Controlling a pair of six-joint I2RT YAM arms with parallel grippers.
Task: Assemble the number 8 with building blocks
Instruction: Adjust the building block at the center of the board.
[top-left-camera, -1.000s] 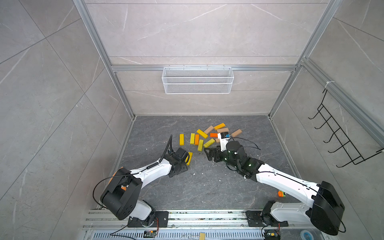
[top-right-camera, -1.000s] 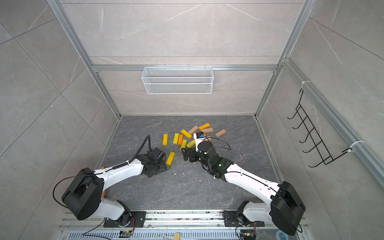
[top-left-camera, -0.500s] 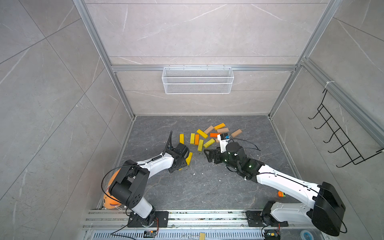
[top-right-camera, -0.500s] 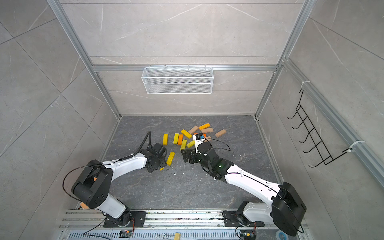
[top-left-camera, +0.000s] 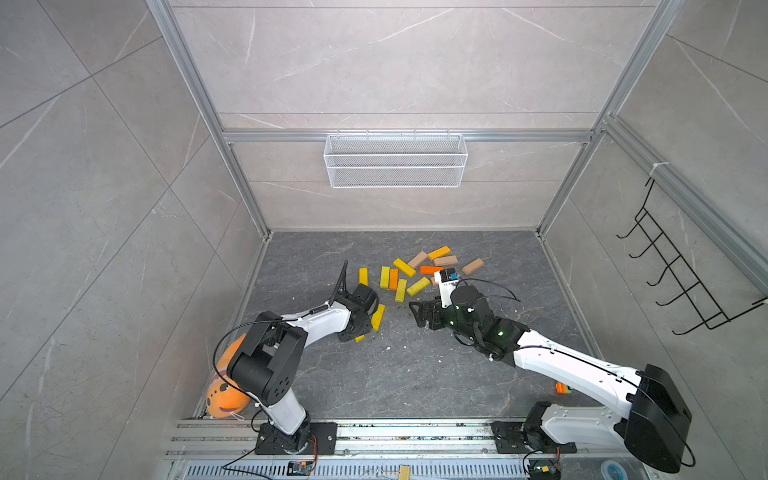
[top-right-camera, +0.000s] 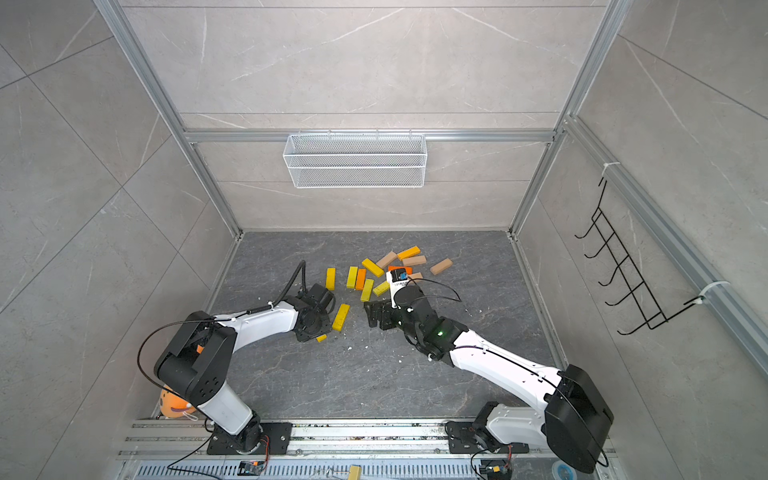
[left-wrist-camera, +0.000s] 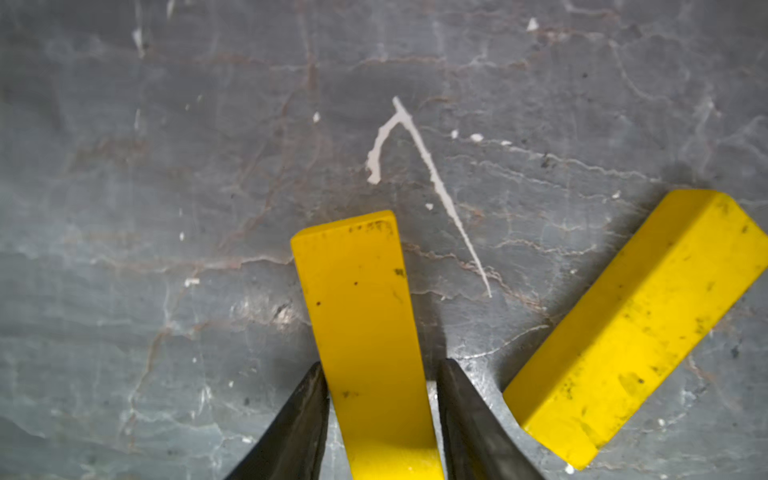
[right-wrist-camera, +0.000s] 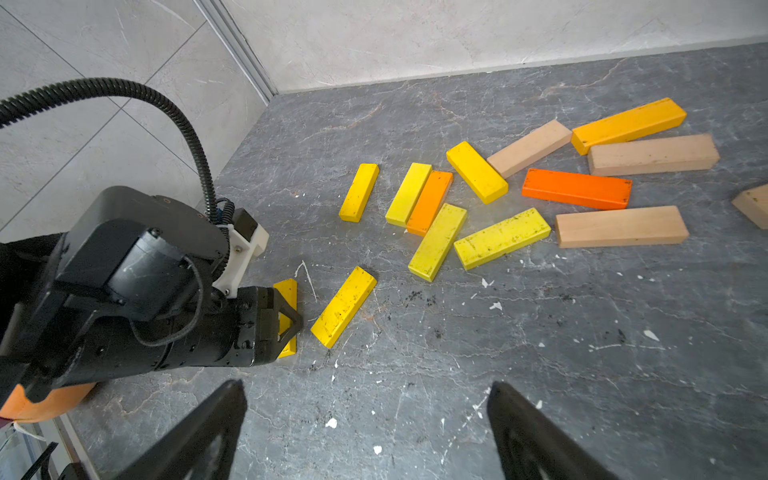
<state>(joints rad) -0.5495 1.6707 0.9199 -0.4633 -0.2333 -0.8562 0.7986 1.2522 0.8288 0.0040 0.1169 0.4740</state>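
Note:
In the left wrist view a yellow building block lies flat on the dark floor, and my left gripper is closing on its near end. A second yellow block lies aslant just beside it. Both top views show the left gripper low on the floor with that second block at its right. Several yellow, orange and tan blocks lie scattered behind. My right gripper is open over bare floor with nothing in it, right of the left gripper.
An orange plush fish lies by the left arm's base. A white wire basket hangs on the back wall and a black hook rack on the right wall. A small orange item sits under the right arm.
The left gripper's jaws have closed in on the yellow block, and the left arm's elbow has shifted a little. The right arm has not moved.

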